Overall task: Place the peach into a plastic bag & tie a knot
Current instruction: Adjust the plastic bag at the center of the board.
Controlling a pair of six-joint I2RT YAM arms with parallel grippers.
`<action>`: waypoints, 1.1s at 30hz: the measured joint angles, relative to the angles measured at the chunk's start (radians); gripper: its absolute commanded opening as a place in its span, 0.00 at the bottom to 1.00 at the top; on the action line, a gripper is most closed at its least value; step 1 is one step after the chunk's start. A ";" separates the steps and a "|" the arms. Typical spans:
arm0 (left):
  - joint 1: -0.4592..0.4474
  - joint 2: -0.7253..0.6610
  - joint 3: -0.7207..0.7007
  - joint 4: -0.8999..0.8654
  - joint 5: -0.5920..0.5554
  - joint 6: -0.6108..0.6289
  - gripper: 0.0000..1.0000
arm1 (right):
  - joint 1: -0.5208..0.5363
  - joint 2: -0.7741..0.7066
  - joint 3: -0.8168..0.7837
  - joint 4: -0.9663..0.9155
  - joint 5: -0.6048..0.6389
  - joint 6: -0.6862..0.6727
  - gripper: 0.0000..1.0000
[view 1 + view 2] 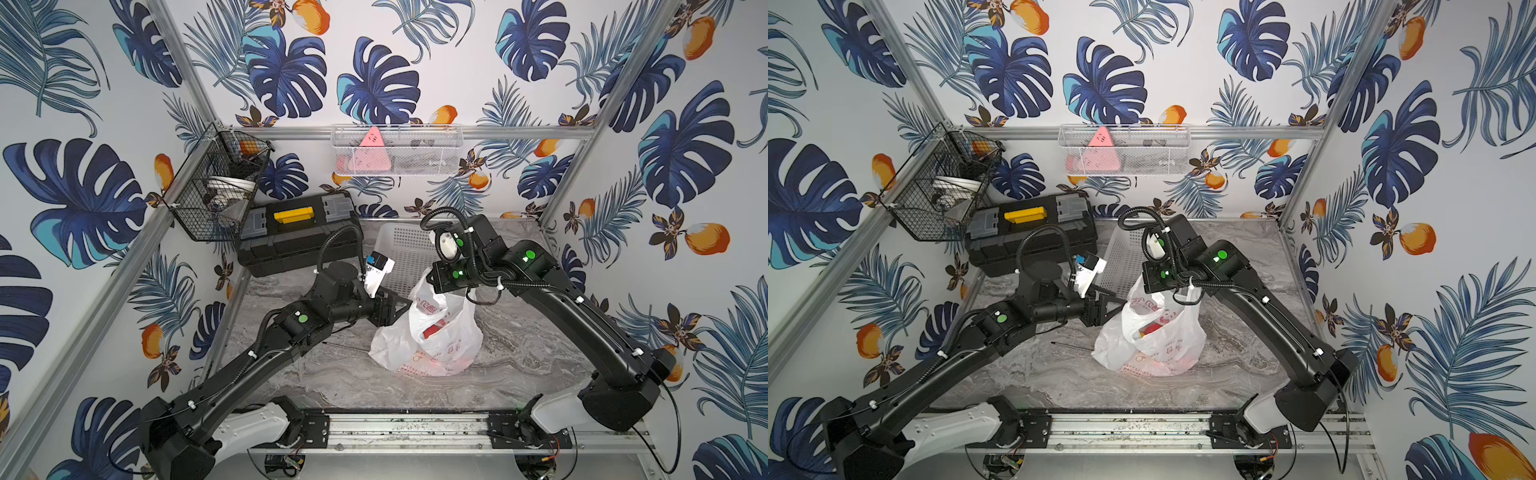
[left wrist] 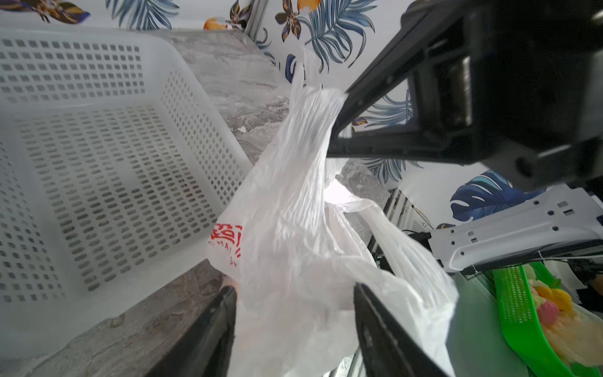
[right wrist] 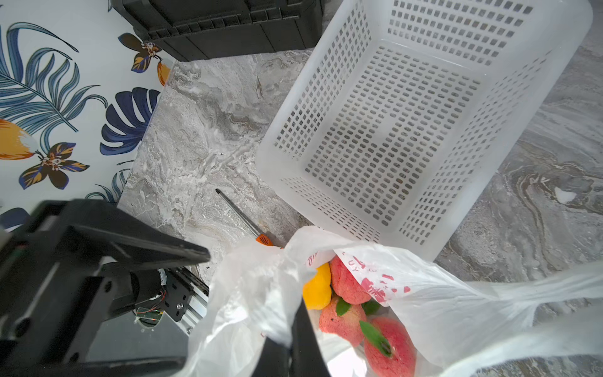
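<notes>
1. In both top views the plastic bag (image 1: pixel 432 332) sits mid-frame on the counter (image 1: pixel 519 353).
2. Inside it lie peaches (image 3: pixel 349 323).
3. The perforated basket (image 1: pixel 405 249) stands just above the bag in frame, with the toolbox (image 1: pixel 291 237) to the left of the basket.

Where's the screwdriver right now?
The screwdriver lies flat on the marble table, on the left side of the plastic bag. In the right wrist view its orange handle end sits at the bag's edge, near the white basket.

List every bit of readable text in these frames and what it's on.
"CHA", red, cut off: bag, left wrist view.
"UY", red, partial: bag, right wrist view.
Red characters and other print on the bag: too blurred or small to read.
Nothing readable elsewhere.
</notes>
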 measured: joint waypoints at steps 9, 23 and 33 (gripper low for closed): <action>-0.002 0.038 -0.123 0.219 0.117 -0.201 0.18 | -0.002 -0.023 -0.064 0.036 -0.027 0.069 0.35; -0.002 0.013 -0.227 0.295 0.116 -0.200 0.17 | -0.061 -0.240 -0.262 -0.020 0.019 0.294 0.61; -0.002 -0.001 -0.242 0.316 0.115 -0.203 0.17 | -0.066 -0.324 -0.526 0.093 -0.084 0.496 0.45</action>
